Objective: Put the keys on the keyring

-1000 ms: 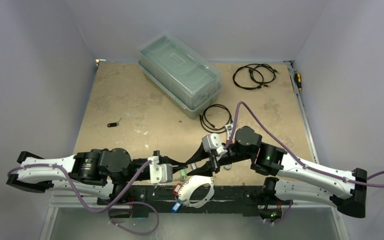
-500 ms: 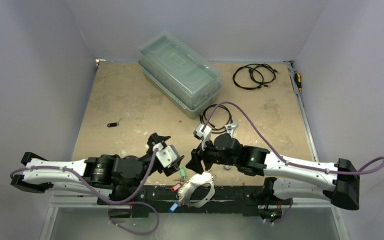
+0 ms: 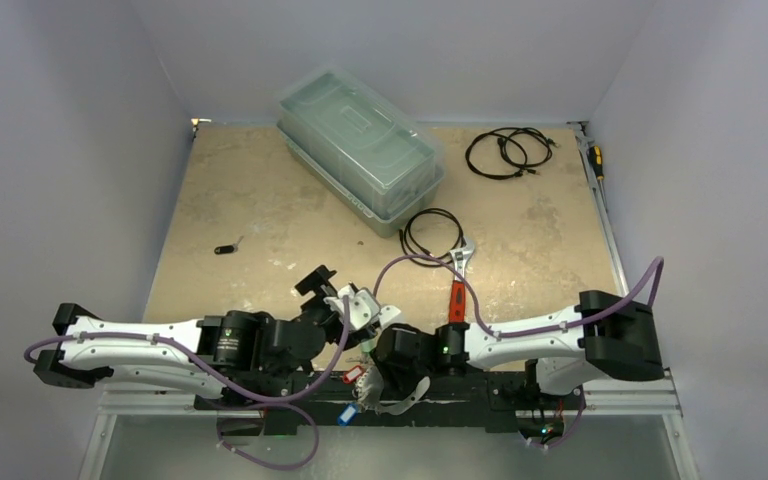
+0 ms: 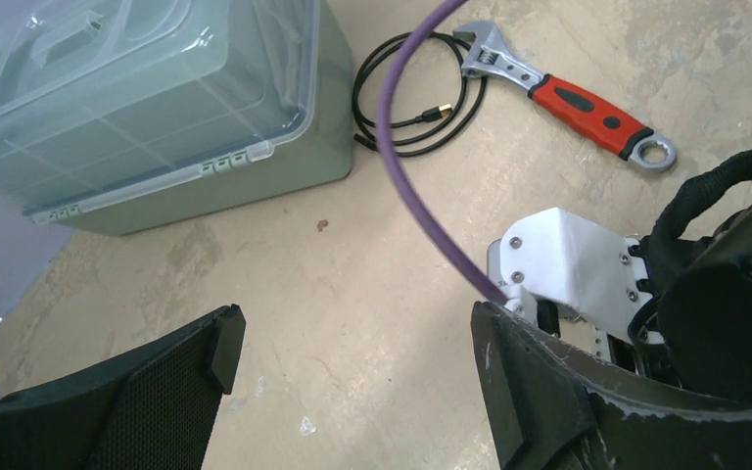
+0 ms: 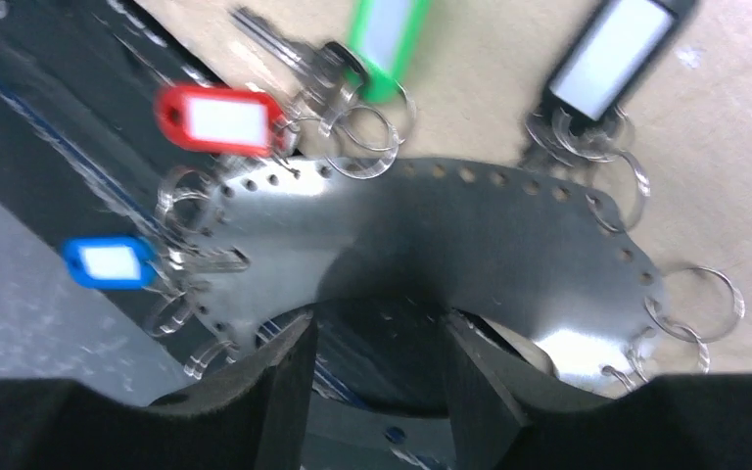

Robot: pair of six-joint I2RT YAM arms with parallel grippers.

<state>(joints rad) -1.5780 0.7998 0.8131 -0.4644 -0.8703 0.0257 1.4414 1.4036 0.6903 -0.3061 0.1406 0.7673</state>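
Silvery-grey perforated metal keyring point(image 5: 509, 235) nearest, flat at the near edge of the tan table point(image 3: 250, 200), partly over the black base rail, fringed with small split rings. Tiny metal keys point(image 5: 264, 29) with plastic tags at its rim: blue tag point(image 5: 108, 262) and red tag point(image 5: 217, 119) on the rail side, green tag point(image 5: 387, 39) and black tag point(image 5: 615, 54) with white label on the table side.

Right end effector point(image 5: 377, 333) low over the ring's band, black fingers parted to a middling gap, nothing seen clamped; contact with the band impossible to tell. Left end effector point(image 4: 352, 328) just beside it, spread wide and empty, facing bare table.

Farther out, red-handled adjustable wrench point(image 4: 568, 103), with a coiled black cable point(image 4: 411, 93) just beside its head. Beyond these, clear lidded plastic organiser box point(image 4: 157, 108). Small black object point(image 3: 225, 249) alone on the left side of the table. Second black cable bundle point(image 3: 505, 152) near the far right corner.
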